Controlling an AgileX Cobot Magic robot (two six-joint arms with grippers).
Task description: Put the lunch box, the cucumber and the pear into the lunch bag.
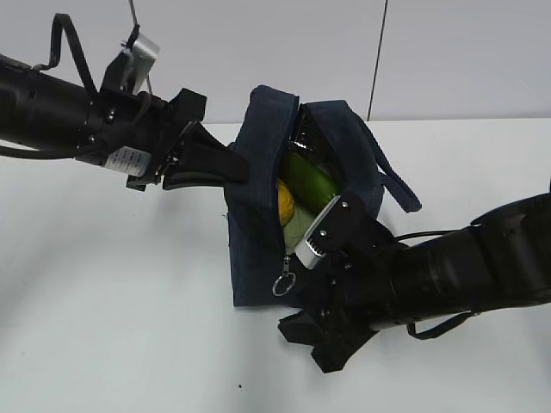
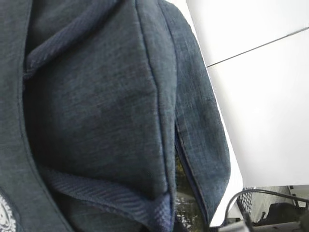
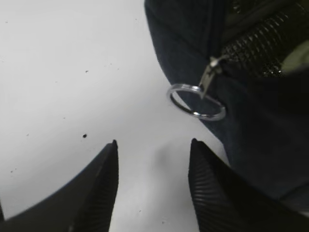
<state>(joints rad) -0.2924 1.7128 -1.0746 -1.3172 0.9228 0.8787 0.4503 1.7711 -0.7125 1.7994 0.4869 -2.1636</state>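
Navy fabric, soft and slumping, standing as the lunch bag [image 1: 254, 249] in the middle of the white worktop [image 1: 112, 301], zipper gaping along the top. Showing inside the mouth: the cucumber [image 1: 310, 179] lying at a slant, the pear [image 1: 285, 203] peeking yellow just below it, and a pale green patch, probably the lid of the lunch box [image 1: 299, 228], sitting beside them. Judging all three to be in already, leaving only the closing, if anything.

Expecting the cloth to fold and give under a pinch rather than resist. Favouring a stitched rim or the handle loop [image 1: 396, 185] over a flat panel as the place to take hold.

Dangling from the slider at the bag's near end: the ring pull [image 3: 195, 101], thin, hard, smooth metal, likely swinging or slipping away unless pinched squarely across the wire.

Hovering over bare worktop just short of that ring, fingers spread apart and gripping nothing: the right end effector [image 3: 153, 142].

Meeting the bag's left wall near the top: the left end effector [image 1: 225, 163]. Not managing to tell whether clamped on cloth or merely bracing, its wrist view showing fabric but no fingers.
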